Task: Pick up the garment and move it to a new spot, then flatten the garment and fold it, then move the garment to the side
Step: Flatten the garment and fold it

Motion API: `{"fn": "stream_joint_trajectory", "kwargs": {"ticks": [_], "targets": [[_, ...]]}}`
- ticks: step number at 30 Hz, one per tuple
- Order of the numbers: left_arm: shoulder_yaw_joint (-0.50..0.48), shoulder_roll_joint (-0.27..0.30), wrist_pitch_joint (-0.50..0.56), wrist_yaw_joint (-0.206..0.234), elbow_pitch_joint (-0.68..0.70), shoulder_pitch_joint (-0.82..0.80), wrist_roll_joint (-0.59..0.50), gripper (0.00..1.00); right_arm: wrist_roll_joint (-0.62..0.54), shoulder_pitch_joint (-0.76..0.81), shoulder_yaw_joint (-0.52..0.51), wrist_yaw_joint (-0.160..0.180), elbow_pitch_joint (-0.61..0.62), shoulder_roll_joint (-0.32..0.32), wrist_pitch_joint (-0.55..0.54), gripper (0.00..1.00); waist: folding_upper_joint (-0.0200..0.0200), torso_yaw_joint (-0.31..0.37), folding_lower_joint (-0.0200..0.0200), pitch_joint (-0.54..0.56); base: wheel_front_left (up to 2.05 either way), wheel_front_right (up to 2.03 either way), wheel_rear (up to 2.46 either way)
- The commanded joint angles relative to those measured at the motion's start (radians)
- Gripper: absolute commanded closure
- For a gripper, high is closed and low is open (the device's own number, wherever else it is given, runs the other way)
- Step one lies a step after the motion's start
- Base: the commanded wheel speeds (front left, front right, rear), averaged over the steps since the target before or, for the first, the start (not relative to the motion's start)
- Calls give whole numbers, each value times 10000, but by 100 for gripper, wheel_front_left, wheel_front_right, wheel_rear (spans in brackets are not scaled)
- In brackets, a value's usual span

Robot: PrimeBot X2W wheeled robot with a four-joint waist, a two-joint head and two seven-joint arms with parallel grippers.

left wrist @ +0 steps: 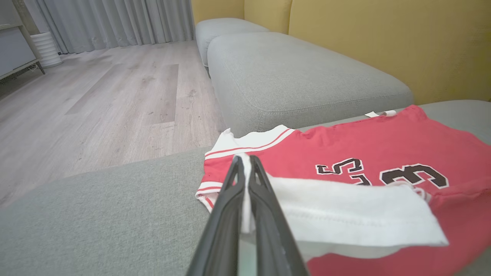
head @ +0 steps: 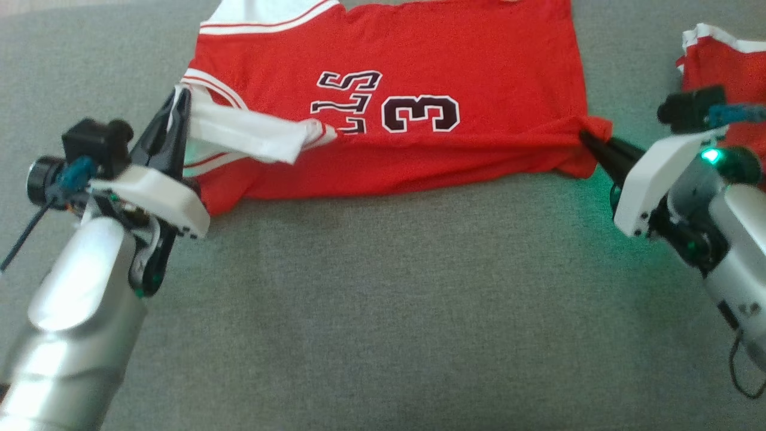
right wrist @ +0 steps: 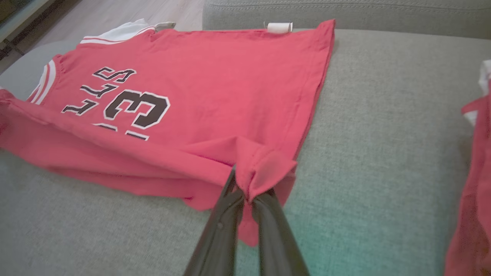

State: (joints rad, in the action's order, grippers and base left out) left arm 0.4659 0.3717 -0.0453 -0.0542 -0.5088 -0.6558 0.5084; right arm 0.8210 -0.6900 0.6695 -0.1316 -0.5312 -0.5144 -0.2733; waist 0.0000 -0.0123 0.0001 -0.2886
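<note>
The garment (head: pixel 467 72) is a red jersey with white trim and a black "3", spread on the grey couch cushion (head: pixel 383 299). My left gripper (head: pixel 179 99) is shut on the jersey's white sleeve edge at its left end; in the left wrist view the white cloth (left wrist: pixel 345 214) is pinched between the fingers (left wrist: pixel 230 199) of that gripper (left wrist: pixel 245 159). My right gripper (head: pixel 585 136) is shut on the red hem corner at the right end, where the fabric (right wrist: pixel 264 165) bunches over the fingertips of the gripper (right wrist: pixel 245 180). The near edge of the jersey is lifted and folded over.
A second red and white garment (head: pixel 724 60) lies at the far right of the cushion. Another grey cushion (left wrist: pixel 291 73) and a yellow backrest (left wrist: pixel 383 38) stand beyond the jersey. A wood floor (left wrist: pixel 96 99) lies past the couch's edge.
</note>
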Motion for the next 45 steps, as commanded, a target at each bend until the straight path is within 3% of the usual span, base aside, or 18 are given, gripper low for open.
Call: {"fn": "stream_joint_trajectory", "kwargs": {"ticks": [1, 2, 3, 4, 12, 19, 25, 31, 40, 45], "targets": [[-279, 277, -96, -20, 77, -654, -63, 100, -10, -299, -18, 9, 96, -81, 89, 13, 0, -1, -1, -83, 0, 0, 0], [-287, 193, -161, -9, -160, -822, -60, 100, 4, -447, -24, 9, -57, -32, 126, 0, 0, -7, -1, -119, 0, 0, 0], [-297, 127, -302, 25, -374, -1001, -100, 64, 32, -601, -59, 9, -208, 18, 211, 0, 0, -10, -1, -151, 0, 0, 0], [-308, 63, -496, 60, -571, -1176, -153, 0, 25, -769, -109, 9, -364, 54, 352, 0, 0, -11, -1, -179, 0, 0, 0], [-920, -547, -2052, 199, -1217, -1787, -4, 0, -359, -1375, -668, 9, -1047, 386, 3003, 0, 0, 8, -1, 23, 0, 0, 0], [-2376, -1163, -2160, 303, 1127, -362, -426, 0, -1227, -538, -1254, 9, -807, 563, 5150, 0, 0, 35, -1, 561, 0, 0, 0], [-3089, -1858, -2162, 228, 2431, 1296, -1058, 0, -2584, 703, -2518, 9, -156, 1219, 5342, 0, 0, 76, -1, 943, 0, 0, 0], [-3630, -2649, -2163, 51, 2743, 2866, -1559, 0, -4068, 2700, -4071, 9, 721, 2491, 5348, 0, 0, 99, -1, 1169, 0, 0, 0], [-3936, -2865, -2163, -108, 1471, 3305, -2184, 0, -4948, 3539, -4646, 9, 1233, 3288, 5350, 0, 0, 242, -1, 1045, 0, 0, 0], [-4011, -2583, -2017, 213, -99, 2825, -2445, 0, -5017, 3391, -4569, 9, 1362, 3353, 5350, 0, 0, 463, -1, 811, 0, 0, 0]]}}
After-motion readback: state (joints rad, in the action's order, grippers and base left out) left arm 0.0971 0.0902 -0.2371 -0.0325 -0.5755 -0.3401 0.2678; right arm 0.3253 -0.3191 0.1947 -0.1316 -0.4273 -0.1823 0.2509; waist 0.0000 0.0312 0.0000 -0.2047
